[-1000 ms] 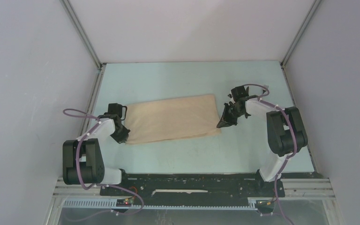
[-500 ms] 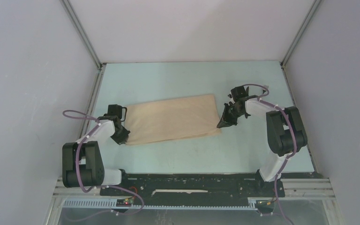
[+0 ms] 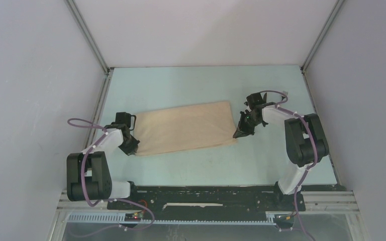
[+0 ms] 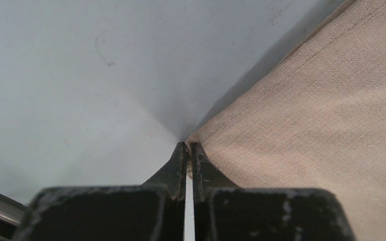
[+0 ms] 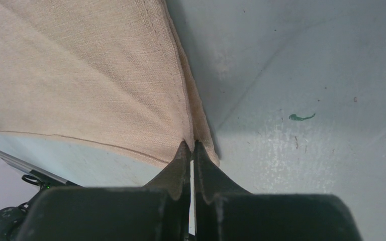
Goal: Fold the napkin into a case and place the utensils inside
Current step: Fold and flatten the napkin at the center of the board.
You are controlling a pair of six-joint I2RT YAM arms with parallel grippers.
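The beige-tan napkin (image 3: 187, 127) lies on the table as a folded oblong, tilted up toward the right. My left gripper (image 3: 133, 149) is shut on its near-left corner; the left wrist view shows the tips (image 4: 188, 146) pinching the cloth corner (image 4: 301, 120). At the napkin's near-right corner my right gripper (image 3: 237, 134) is also shut on it, and the right wrist view shows cloth (image 5: 85, 80) pulled up between the tips (image 5: 191, 144). The utensils are out of view. No case shape with a diagonal edge shows.
The pale blue-green table (image 3: 196, 85) is walled by grey panels on the left, back and right. A black base rail (image 3: 201, 198) runs along the near edge. A small green mark (image 5: 301, 117) is on the table surface by the right gripper.
The left gripper has stayed nearly still with the napkin corner. The right gripper has stayed nearly still with its corner.
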